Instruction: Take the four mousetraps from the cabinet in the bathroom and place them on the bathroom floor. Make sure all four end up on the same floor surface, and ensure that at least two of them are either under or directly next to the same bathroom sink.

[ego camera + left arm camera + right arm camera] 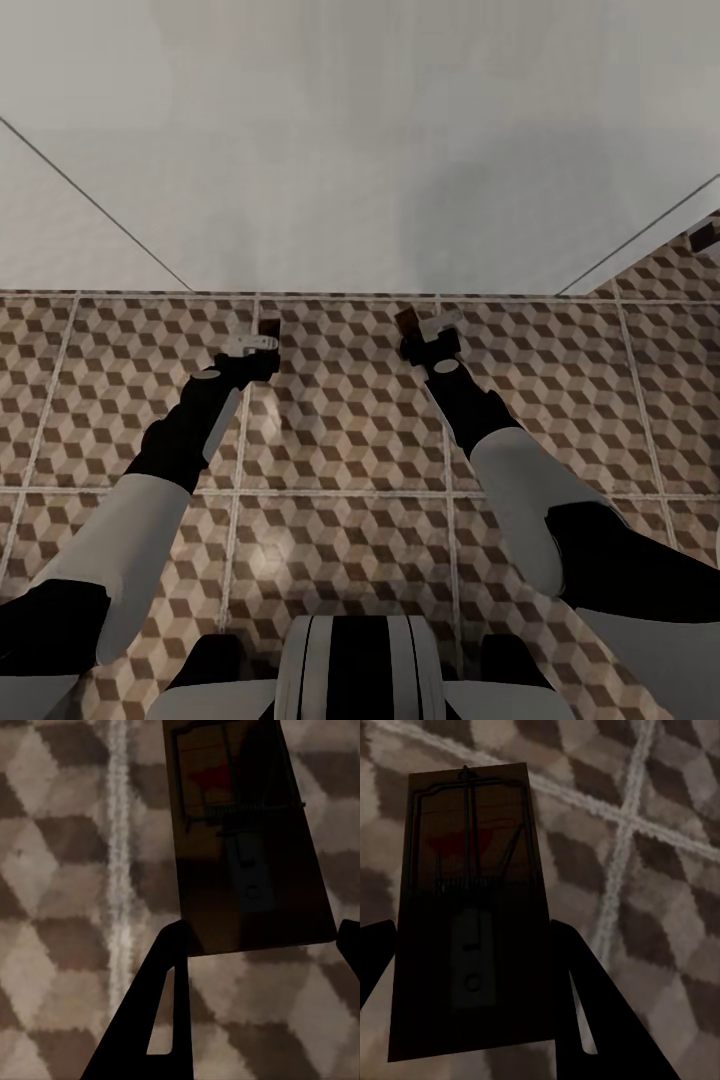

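Note:
Both arms reach forward over the bathroom floor [340,440], whose tiles carry a brown, beige and white cube pattern. My left gripper [262,343] is shut on a small brown mousetrap [268,327]. In the left wrist view this mousetrap [240,847] shows wire and a red mark, with dark fingers [161,1020] on both sides of its near end. My right gripper [424,338] is shut on a second mousetrap [406,320]. The right wrist view shows that mousetrap [472,907] lengthwise between the fingers [585,1005], above the tiles.
A plain white surface [380,150] rises just beyond the grippers where the tiles end. A small dark object [704,236] sits at the far right edge. Open patterned tiles spread to either side and back toward my base [355,670].

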`<state>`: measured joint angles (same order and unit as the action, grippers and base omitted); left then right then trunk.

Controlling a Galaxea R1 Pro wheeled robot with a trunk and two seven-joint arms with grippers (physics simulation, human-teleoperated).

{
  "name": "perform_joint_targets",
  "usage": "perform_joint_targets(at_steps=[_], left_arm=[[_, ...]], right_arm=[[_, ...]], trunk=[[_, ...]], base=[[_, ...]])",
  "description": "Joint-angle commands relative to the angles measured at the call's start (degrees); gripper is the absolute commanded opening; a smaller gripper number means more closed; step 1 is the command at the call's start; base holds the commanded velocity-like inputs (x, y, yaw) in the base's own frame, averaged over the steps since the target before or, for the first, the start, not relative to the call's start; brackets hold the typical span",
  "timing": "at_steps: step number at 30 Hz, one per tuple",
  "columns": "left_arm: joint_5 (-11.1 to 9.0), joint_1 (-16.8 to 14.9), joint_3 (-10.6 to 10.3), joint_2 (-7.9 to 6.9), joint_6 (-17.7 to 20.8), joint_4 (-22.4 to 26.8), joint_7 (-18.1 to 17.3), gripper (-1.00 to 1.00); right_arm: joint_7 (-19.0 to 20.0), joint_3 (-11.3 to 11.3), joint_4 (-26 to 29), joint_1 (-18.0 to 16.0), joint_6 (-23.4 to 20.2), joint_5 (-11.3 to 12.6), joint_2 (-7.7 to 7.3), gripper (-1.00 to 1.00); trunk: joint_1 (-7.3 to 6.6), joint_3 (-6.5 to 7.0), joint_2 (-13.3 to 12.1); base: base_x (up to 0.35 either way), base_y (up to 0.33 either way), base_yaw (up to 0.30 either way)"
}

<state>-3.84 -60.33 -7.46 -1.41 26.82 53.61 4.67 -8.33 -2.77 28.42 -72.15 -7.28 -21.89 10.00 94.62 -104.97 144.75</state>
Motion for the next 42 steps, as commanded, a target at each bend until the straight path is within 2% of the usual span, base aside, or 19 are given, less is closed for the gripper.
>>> perform_joint_targets(at_steps=[1, 15, 23, 42], left_arm=[[-0.38, -0.01, -0.27, -0.08, 0.27, 0.06, 0.51, -1.00], [-0.27, -0.02, -0.25, 0.00, 0.04, -0.99, 0.59, -1.00], [-0.21, 0.03, 0.22, 0.16, -0.09, -4.70, 0.68, -1.00], [-0.20, 0.00, 0.34, 0.37, -0.10, -5.93, 0.77, -1.00]], right_arm=[[-0.46, -0.23, 0.06, -0.01, -0.23, -0.44, 0.00, -1.00], [-0.46, -0.21, 0.06, -0.01, 1.72, -0.44, 0.00, -1.00], [-0.46, -0.30, 0.06, -0.01, 1.77, -0.44, 0.00, -1.00], [-0.46, -0.39, 0.06, -0.01, 2.97, -0.44, 0.00, -1.00]], trunk=[[-0.01, -0.03, 0.01], [-0.01, -0.03, 0.01], [-0.01, -0.03, 0.01], [-0.01, -0.03, 0.01]], base=[[0.000, 0.000, 0.000], [0.000, 0.000, 0.000], [0.000, 0.000, 0.000], [0.000, 0.000, 0.000]])
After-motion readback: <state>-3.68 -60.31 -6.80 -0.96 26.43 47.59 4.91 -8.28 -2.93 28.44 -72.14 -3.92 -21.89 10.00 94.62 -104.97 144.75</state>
